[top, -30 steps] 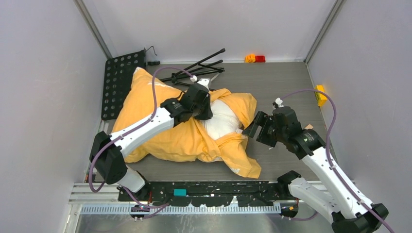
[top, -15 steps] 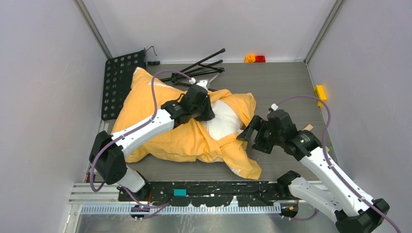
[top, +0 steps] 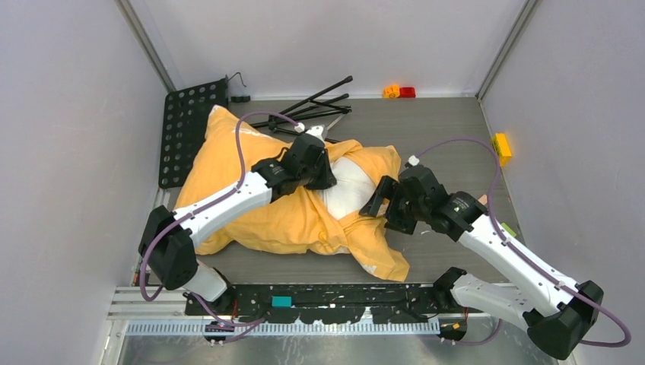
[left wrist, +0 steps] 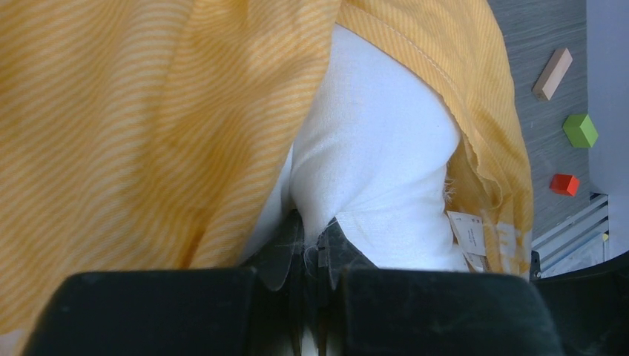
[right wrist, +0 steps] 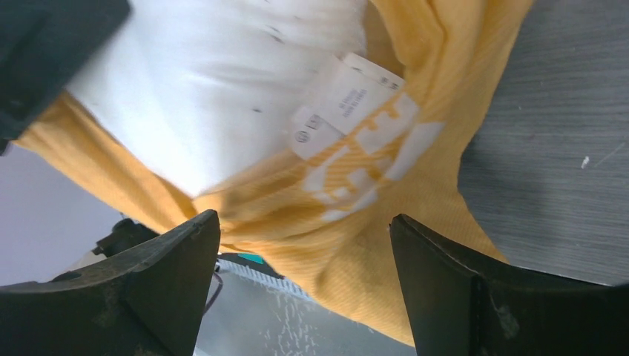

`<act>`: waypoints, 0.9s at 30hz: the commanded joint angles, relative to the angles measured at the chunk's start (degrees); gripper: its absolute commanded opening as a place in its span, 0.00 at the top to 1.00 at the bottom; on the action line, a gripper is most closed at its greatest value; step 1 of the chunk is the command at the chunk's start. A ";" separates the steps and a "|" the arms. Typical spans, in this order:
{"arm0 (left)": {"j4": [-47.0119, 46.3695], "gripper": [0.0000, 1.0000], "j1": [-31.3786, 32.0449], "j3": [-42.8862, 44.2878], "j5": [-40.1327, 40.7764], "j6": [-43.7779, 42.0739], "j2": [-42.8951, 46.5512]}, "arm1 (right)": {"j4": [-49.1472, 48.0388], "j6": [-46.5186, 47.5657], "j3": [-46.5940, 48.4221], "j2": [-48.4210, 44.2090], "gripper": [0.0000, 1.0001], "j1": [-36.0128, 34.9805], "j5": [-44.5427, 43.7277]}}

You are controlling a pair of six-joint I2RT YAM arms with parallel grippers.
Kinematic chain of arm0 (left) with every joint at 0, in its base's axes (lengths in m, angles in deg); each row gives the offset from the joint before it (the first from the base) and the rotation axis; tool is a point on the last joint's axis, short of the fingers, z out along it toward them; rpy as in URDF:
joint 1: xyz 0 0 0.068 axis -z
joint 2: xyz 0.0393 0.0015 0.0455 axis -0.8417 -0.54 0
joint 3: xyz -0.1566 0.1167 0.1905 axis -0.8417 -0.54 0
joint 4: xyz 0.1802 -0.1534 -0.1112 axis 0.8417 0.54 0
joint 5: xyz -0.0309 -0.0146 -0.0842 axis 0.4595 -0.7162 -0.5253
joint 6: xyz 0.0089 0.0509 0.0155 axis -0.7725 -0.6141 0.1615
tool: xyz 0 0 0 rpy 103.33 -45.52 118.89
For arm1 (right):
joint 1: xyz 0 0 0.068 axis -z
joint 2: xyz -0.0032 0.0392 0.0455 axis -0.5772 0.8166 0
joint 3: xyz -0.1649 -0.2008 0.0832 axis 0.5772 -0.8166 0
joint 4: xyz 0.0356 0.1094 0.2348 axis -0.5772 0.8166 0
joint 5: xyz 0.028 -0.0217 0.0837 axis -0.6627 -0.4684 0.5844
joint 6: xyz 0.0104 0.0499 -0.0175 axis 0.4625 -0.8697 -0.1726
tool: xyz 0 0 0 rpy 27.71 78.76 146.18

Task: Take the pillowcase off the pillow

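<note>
The pillowcase (top: 251, 205) lies orange-yellow side out across the table's left and middle. The white pillow (top: 348, 188) bulges out of its open right end. My left gripper (top: 323, 176) is shut, pinching a fold of the white pillow (left wrist: 378, 170) at the opening. In the left wrist view the pillowcase (left wrist: 133, 111) drapes over the pillow. My right gripper (top: 379, 208) is open just right of the opening, above the pillowcase's loose edge. In the right wrist view the pillowcase (right wrist: 386, 215) and the pillow (right wrist: 215, 81) with a white label lie between its spread fingers (right wrist: 170, 259).
A folded black tripod (top: 308, 106) lies behind the pillow. A black perforated plate (top: 182, 129) leans at the far left. Small blocks sit at the back wall (top: 399, 92) and right wall (top: 501, 148). A black rail (top: 319, 300) runs along the near edge.
My right gripper has moved left toward the pillow's exposed end, staying open. My left gripper has kept its pinch and barely moved.
</note>
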 commanded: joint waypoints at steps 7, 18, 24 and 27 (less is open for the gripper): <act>0.48 1.00 -1.95 -1.37 5.15 -0.18 2.42 | -0.15 2.86 6.44 4.10 0.11 -0.29 -3.62; 1.97 1.00 -2.58 2.61 13.59 -5.56 1.14 | 6.33 2.82 -0.81 -0.81 0.72 -1.16 -3.53; 6.03 1.00 -6.57 8.42 15.57 -9.04 -1.10 | 9.23 0.99 -6.56 -4.94 0.89 -1.20 -3.14; 5.43 1.00 -7.46 9.17 13.98 -10.15 -0.54 | 7.35 -1.69 -11.01 -7.13 0.89 -1.16 -2.09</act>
